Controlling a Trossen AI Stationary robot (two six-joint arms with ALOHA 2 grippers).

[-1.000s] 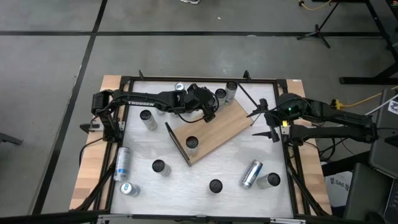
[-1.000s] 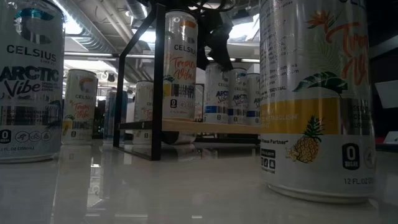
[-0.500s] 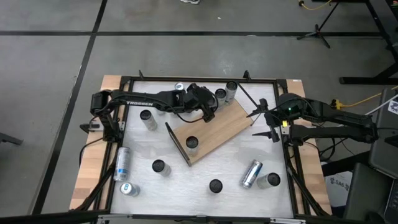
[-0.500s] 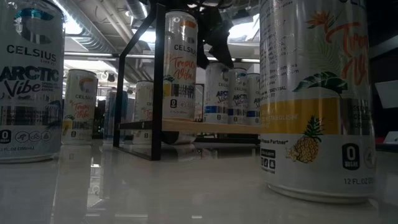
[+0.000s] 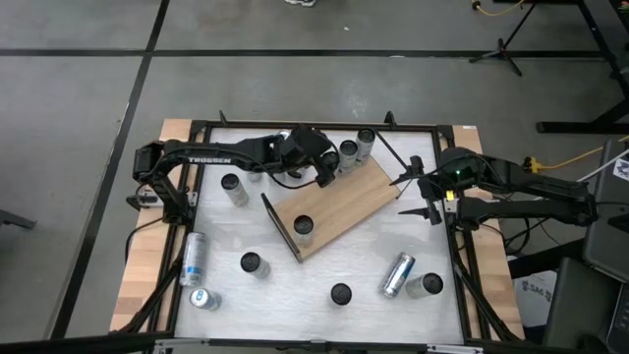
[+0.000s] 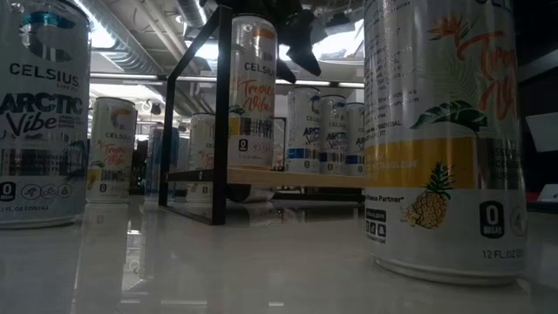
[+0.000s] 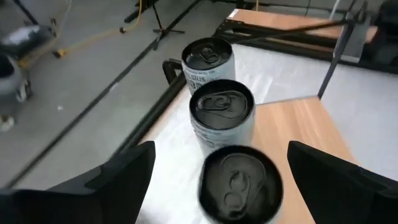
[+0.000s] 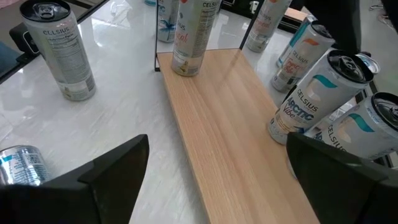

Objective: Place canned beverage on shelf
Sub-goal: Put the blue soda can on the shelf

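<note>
Shelf: flat light-brown wood-grain shelf (image 5: pixel 336 207) with a thin dark end panel, lying slantwise mid-worktop; the panel stands at its near-left short end.
Can on shelf: one upright can with a dark top (image 5: pixel 304 227) stands on the board just beside the dark panel; in the low view its label is readable but its foot is partly behind the shelf frame.
Far corner: three upright cans in a row (image 7: pixel 221 118) at the shelf's far end; the nearest to the left wrist camera is cut off at the picture's edge, so only its lid shows. Whether they stand on the board or just off its edge is hard to tell.
Left gripper (image 5: pixel 321 169): above those cans at the shelf's far end, jaws spread wide, nothing between them.
Right gripper (image 5: pixel 408 179): at the right rim of the white worktop (image 5: pixel 364 258), near the shelf's right end, jaws wide apart and empty.
Loose cans: several upright and two lying on their sides, one silver-blue can (image 5: pixel 396 274) near right; labels unreadable from above.
Low view: a big near can hides the right side of the scene.
</note>
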